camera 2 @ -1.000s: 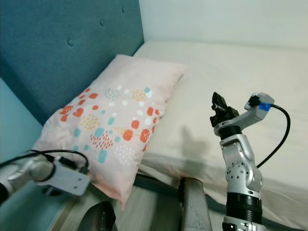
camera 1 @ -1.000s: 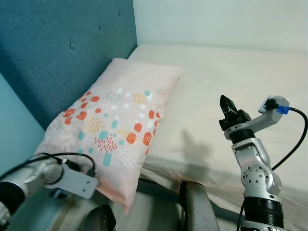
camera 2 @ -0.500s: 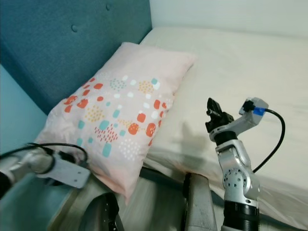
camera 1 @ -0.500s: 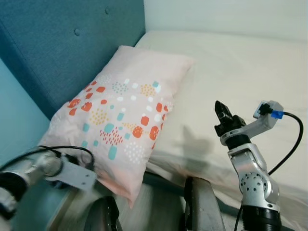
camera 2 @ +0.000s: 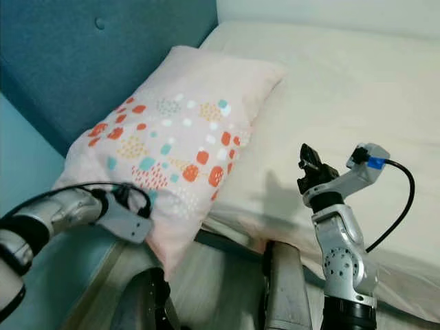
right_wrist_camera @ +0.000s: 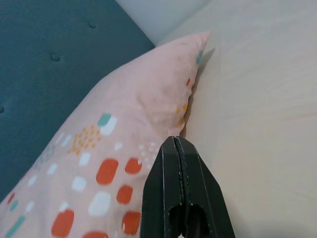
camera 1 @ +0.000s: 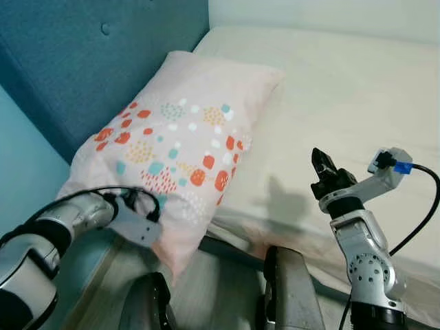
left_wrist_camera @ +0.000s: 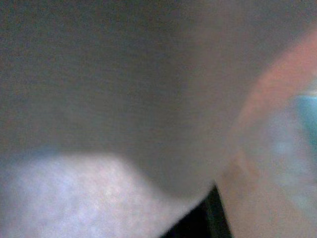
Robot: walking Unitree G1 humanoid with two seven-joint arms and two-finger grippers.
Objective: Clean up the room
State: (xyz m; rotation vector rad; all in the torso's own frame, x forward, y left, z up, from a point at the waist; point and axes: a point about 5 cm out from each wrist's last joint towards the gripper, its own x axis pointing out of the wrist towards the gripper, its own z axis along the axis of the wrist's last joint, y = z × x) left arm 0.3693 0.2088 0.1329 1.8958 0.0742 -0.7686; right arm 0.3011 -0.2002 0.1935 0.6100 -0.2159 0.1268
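Pink pillow (camera 1: pixel 185 130) with orange, teal, white spots was seen against headboard (camera 1: pixel 82 62); right hand (camera 1: pixel 321 163) pressed together beside it; left hand's (camera 1: pixel 141 223) state couldn't be told.

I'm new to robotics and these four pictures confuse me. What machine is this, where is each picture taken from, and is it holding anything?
This is a walking humanoid robot tidying a bedroom. Two pictures come from its head, looking down at a bed with a pink patterned pillow leaning against a teal headboard. The other two come from cameras on its wrists. The right gripper hovers above the sheet beside the pillow, its black fingers pressed shut and holding nothing. The left gripper is pushed against the pillow's near corner. Its wrist picture is a blur of fabric, so whether it grips anything cannot be told.
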